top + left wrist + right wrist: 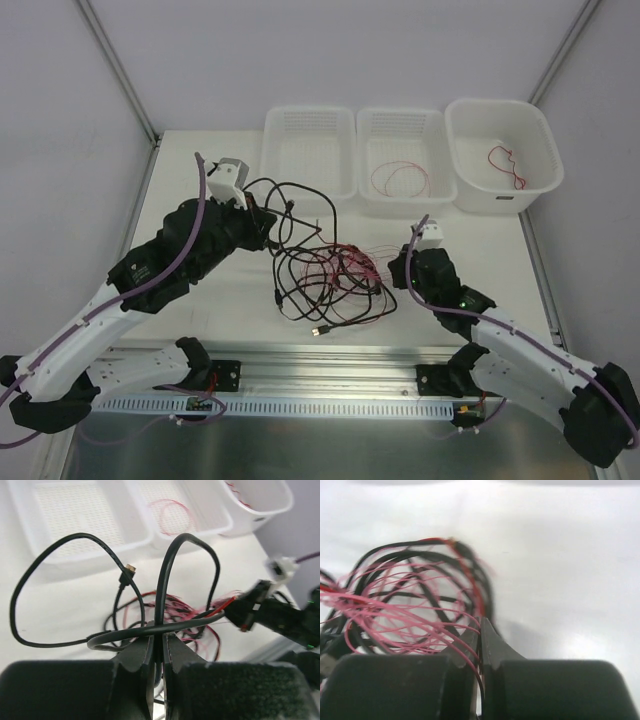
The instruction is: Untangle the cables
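The cables [325, 272] lie in a tangle at the middle of the table: thick black cords mixed with thin red and pink wires. My left gripper [268, 226] is at the tangle's left side, shut on a black cable [161, 580] that rises in a loop from between its fingers [137, 652]. A small plug end [129, 570] hangs from another black loop. My right gripper [396, 268] is at the tangle's right edge, shut [481, 624] on thin pink wires [395, 615] that run in between its closed tips.
Three white bins stand along the back. The left bin [309, 112] holds nothing I can see. A red wire coil [400, 180] lies in the middle bin [400, 113]. Another red wire [506, 166] lies in the right bin [498, 103]. A metal rail [320, 365] runs along the near edge.
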Robot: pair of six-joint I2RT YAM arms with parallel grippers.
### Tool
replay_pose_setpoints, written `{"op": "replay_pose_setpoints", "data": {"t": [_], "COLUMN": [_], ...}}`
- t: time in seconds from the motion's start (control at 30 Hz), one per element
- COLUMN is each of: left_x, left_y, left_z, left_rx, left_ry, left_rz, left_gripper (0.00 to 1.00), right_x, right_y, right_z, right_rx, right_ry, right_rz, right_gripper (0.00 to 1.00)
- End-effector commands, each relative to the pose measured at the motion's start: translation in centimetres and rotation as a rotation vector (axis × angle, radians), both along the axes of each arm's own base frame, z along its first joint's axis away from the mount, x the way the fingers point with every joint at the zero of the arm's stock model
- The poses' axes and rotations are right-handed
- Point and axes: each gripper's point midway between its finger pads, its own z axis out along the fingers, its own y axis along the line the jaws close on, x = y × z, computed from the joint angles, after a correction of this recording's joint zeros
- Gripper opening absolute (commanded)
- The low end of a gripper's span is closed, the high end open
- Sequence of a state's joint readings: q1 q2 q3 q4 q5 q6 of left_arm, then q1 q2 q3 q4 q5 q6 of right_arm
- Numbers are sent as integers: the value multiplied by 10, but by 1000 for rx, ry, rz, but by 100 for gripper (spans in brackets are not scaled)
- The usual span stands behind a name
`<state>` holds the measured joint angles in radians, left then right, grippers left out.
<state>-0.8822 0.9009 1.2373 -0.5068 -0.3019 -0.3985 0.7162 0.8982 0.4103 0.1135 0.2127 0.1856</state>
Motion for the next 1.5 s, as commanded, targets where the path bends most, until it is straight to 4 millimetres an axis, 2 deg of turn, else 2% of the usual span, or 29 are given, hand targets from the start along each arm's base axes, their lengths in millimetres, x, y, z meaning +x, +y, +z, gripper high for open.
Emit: {"op": "replay_pose_setpoints", "data": {"t": [0.0,0.13,0.2,0.3,0.37,0.43,0.47,0.5,0.53,0.57,0.6,0.67,0.73,0.83,1.03,1.07,1.13,1.17,1.23,1.27,1.3,1.33,1.37,1.4,1.43,1.47], "left_x": [23,36,38,41,42,41,40,39,39,39,37,38,36,32,25,24,24,24,24,24,24,24,24,22,22,21], "left_y": [40,75,85,111,125,128,119,111,102,92,77,57,33,14,-5,-7,-10,-13,-15,-15,-14,-14,-14,-14,-14,-15], "left_z": [8,-7,-14,-22,-23,-25,-28,-26,-27,-29,-29,-36,-42,-46,-41,-40,-36,-34,-31,-32,-30,-29,-30,-28,-27,-30], "left_rx": [98,272,333,472,537,538,507,471,427,400,367,337,297,247,155,147,127,117,107,106,100,93,92,71,59,52], "left_ry": [-104,-113,-111,-115,-116,-109,-95,-87,-72,-58,-39,2,49,98,144,149,152,154,155,154,153,152,156,158,160,168], "left_rz": [205,374,417,525,586,594,546,511,482,439,366,300,215,148,91,86,79,71,63,67,71,73,76,80,82,83], "left_gripper": [1,1,1,0,0,0,0,0,0,0,0,0,0,0,0,0,0,0,0,0,0,0,0,0,0,0], "right_x": [0,-12,-13,-18,-19,-19,-18,-15,-15,-15,-16,-22,-26,-37,-58,-68,-69,-79,-82,-88,-90,-91,-91,-90,-88,-89], "right_y": [-79,-117,-129,-144,-148,-145,-141,-122,-112,-102,-80,-56,-36,-3,66,80,103,117,142,156,165,177,185,195,204,210], "right_z": [-1,5,14,15,17,19,20,25,28,31,40,51,65,86,124,125,128,129,123,131,128,114,110,116,100,96], "right_rx": [-207,-250,-238,-263,-261,-248,-251,-198,-174,-149,-103,-75,-59,0,171,176,182,182,191,233,237,222,219,248,228,231], "right_ry": [41,84,84,126,133,137,130,118,112,105,81,51,13,-39,-152,-159,-188,-201,-204,-227,-223,-201,-204,-220,-193,-185], "right_rz": [-265,-371,-416,-463,-477,-463,-424,-335,-283,-230,-120,-8,80,205,424,478,514,565,603,632,643,658,651,649,648,652], "right_gripper": [1,1,1,1,1,1,9,19,29,46,54,67,71,72,73,74,73,74,73,73,73,73,73,73,73,73]}}
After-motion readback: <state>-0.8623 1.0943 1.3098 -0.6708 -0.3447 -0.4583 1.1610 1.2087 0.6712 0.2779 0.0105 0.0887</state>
